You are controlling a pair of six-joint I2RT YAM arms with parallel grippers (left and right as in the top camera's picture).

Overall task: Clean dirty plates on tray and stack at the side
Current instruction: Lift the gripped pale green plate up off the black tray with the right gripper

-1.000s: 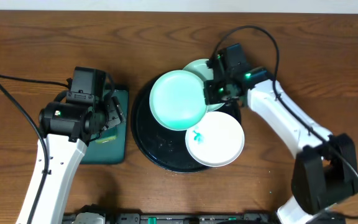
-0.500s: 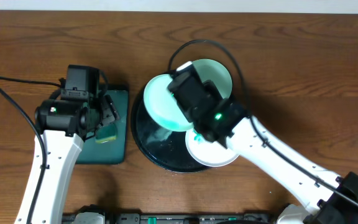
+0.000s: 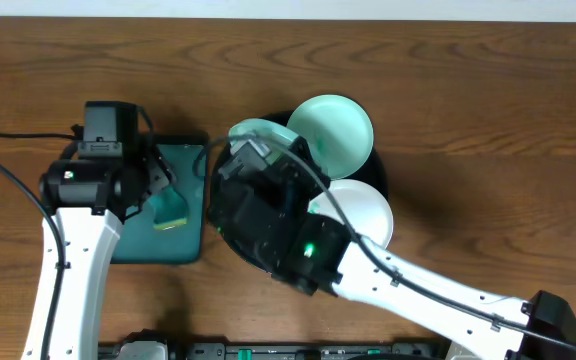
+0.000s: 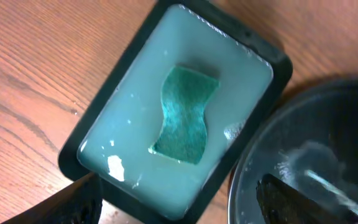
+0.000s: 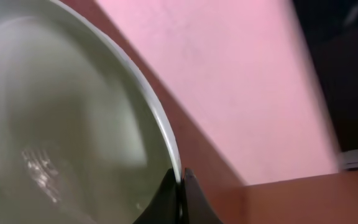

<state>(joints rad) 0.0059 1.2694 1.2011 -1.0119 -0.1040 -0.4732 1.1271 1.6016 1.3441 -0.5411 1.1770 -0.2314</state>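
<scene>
One plate (image 3: 253,134) held tilted above tray's (image 4: 303,137) 10 o'clock, rim pinched in right gripper (image 5: 180,186) | left gripper (image 3: 160,188) spread open over sponge (image 4: 185,115) | step: turning the plate | next: right must set plate down
</scene>
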